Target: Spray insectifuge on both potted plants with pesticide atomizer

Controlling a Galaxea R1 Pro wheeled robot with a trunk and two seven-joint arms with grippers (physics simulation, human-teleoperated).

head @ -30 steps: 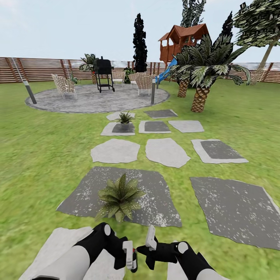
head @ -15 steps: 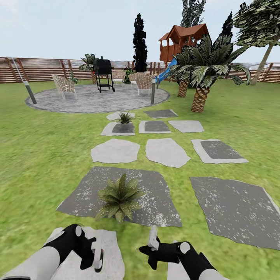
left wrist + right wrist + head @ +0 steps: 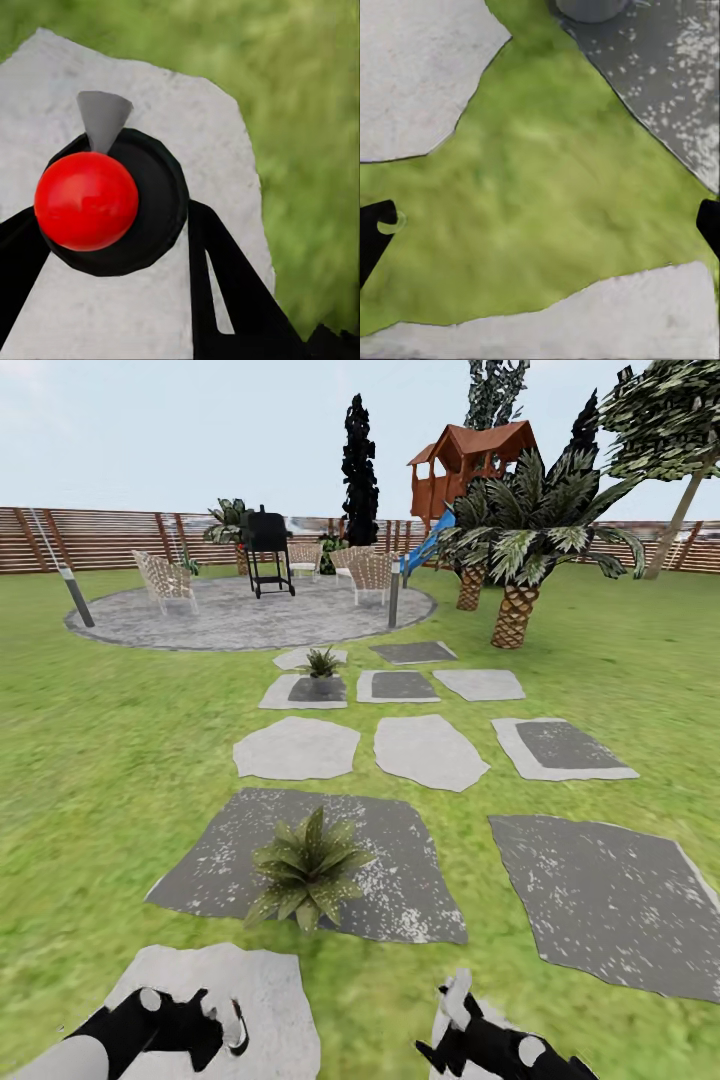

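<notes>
- The left end effector [image 3: 228,1022] sits low in the head view at about 7 o'clock, over a pale stone [image 3: 265,985]. It has dropped and swung outward from the centre, where it was a second ago.
- It is closed on the atomizer [image 3: 112,202]. In the left wrist view the black fingers [image 3: 225,277] press both sides of the dark round body, which has a red cap and a grey cone tip.
- The right end effector [image 3: 455,1005] is at about 5 o'clock, lower than before and now well apart from the left one.
- Its jaws stand wide, with the tips at opposite edges of the right wrist view and lawn [image 3: 547,187] between them.
- The near plant [image 3: 308,868] stands on a dark stone [image 3: 400,880], at 1 o'clock from the left end effector and unmoved.
- The far plant [image 3: 321,661] stands on a stone farther along the path at 12 o'clock, short of the patio [image 3: 250,615], also unmoved.
- The camera has not shifted.
</notes>
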